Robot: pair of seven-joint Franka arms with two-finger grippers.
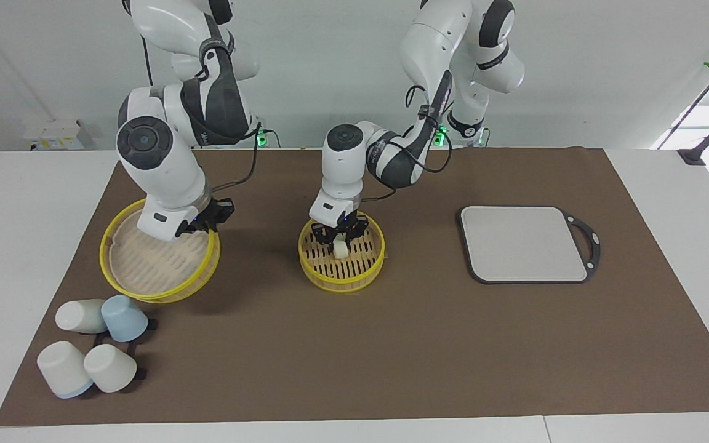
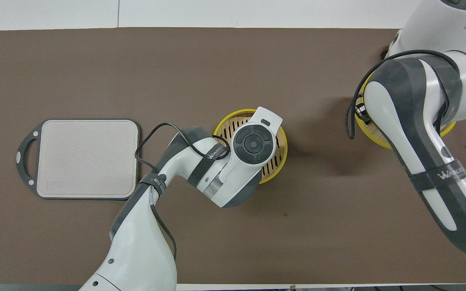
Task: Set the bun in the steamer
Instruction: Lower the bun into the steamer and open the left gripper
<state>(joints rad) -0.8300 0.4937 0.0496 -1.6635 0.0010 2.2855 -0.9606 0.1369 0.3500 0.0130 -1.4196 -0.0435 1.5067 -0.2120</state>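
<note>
The steamer [image 1: 343,280], a round basket with yellow rims and a slatted bottom, stands mid-table. My left gripper [image 1: 341,241] reaches down into it and is opening to let go of the small cream-white bun [image 1: 341,248], which is inside the rim, at or just above the slats. In the overhead view my left wrist covers the bun and most of the steamer [image 2: 238,112]. My right gripper [image 1: 202,223] is shut on the rim of the steamer lid [image 1: 145,264] and holds it tilted over the right arm's end of the table; the lid's edge also shows in the overhead view [image 2: 448,128].
A pale cutting board [image 1: 524,243] with a dark handled rim lies bare toward the left arm's end; it also shows in the overhead view [image 2: 87,157]. Several upturned cups [image 1: 93,344], white and blue, cluster farther from the robots than the lid.
</note>
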